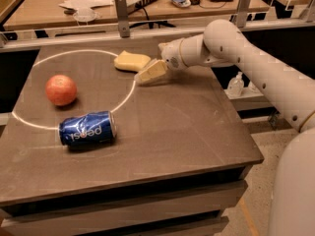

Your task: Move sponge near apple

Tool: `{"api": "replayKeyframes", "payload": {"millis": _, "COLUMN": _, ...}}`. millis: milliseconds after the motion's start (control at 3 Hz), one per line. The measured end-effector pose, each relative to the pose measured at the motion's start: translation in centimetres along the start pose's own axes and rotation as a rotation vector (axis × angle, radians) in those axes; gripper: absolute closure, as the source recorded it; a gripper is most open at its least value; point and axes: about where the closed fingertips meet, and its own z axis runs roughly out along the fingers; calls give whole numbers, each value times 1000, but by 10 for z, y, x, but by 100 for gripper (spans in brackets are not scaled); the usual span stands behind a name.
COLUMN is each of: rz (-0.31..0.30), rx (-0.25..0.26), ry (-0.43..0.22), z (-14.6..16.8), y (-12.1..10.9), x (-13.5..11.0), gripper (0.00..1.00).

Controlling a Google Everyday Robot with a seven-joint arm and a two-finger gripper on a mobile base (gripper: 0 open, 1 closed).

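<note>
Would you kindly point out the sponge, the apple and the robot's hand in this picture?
sponge (pixel 132 61): camera view, middle of its top face.
apple (pixel 61 89): camera view, centre of its rounded front.
hand (pixel 146 75): camera view, its pale tip, just right of the sponge.
</note>
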Motion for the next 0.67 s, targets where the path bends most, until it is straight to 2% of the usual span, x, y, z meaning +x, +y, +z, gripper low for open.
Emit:
{"api": "replayKeyframes", "payload": {"millis": 333, "rz": 16, "rx": -28, "ry": -17, "z": 20, "y": 5, "x": -11, "gripper": 27}}
{"api": "replayKeyframes", "payload": {"millis": 667, "rz": 1, "rx": -62, "ry": -16, "z": 25, "y": 17, "x": -21, "gripper": 58}}
